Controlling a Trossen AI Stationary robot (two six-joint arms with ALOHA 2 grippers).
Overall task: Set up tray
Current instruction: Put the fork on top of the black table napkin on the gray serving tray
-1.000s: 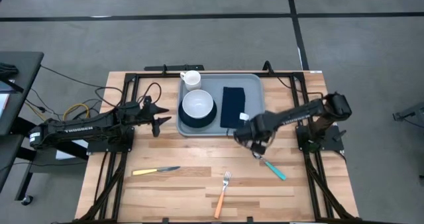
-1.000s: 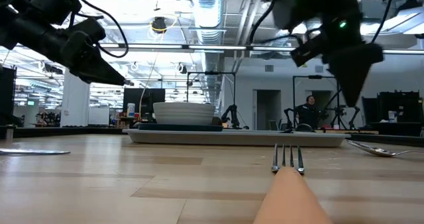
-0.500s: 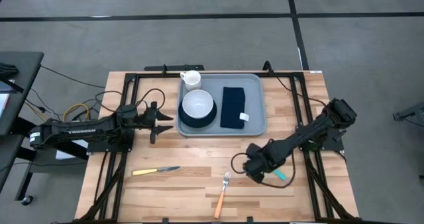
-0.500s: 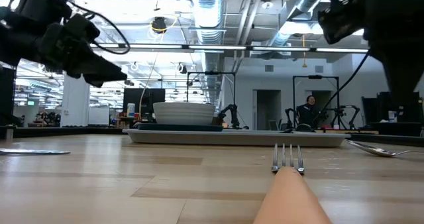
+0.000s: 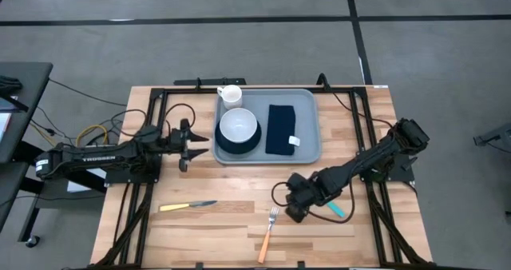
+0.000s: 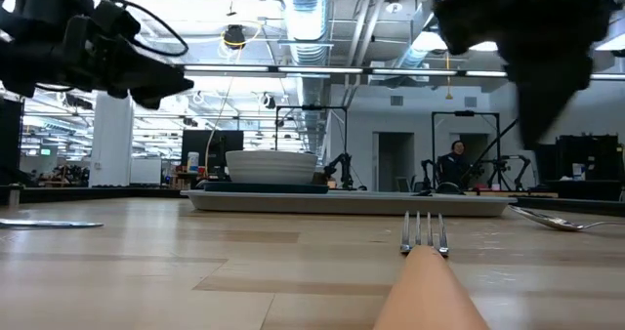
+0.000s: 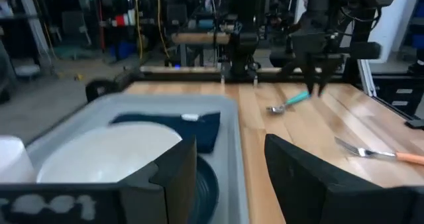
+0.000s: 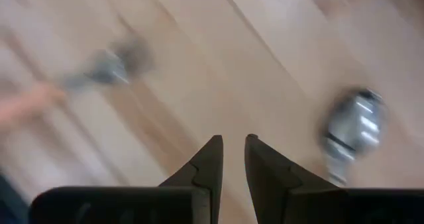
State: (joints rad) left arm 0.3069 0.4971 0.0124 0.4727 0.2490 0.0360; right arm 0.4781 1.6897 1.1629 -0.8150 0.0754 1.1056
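The light blue-grey tray (image 5: 310,146) lies at the table's far middle. It carries a white bowl (image 5: 238,127) on a dark plate, a white cup (image 5: 231,95) and a folded navy napkin (image 5: 281,129). My left gripper (image 5: 197,144) hovers open and level just left of the tray, pointing at it. My right gripper (image 5: 294,211) points down over bare table between the orange-handled fork (image 5: 267,235) and the teal-handled spoon (image 5: 332,209). Its fingers (image 8: 213,159) stand a narrow gap apart with nothing between them. Both fork (image 8: 106,68) and spoon (image 8: 354,128) show blurred in the right wrist view.
A yellow-handled knife (image 5: 188,207) lies near the front left of the table. Black frame rails (image 5: 152,134) run along both sides. Bare wood lies between the tray and the cutlery.
My right gripper has swung from the tray's near right corner toward the table's near edge and a little left, past the spoon to beside the fork's tines, rolling as it went. My left gripper has tipped up from slanting downward to level, staying in place.
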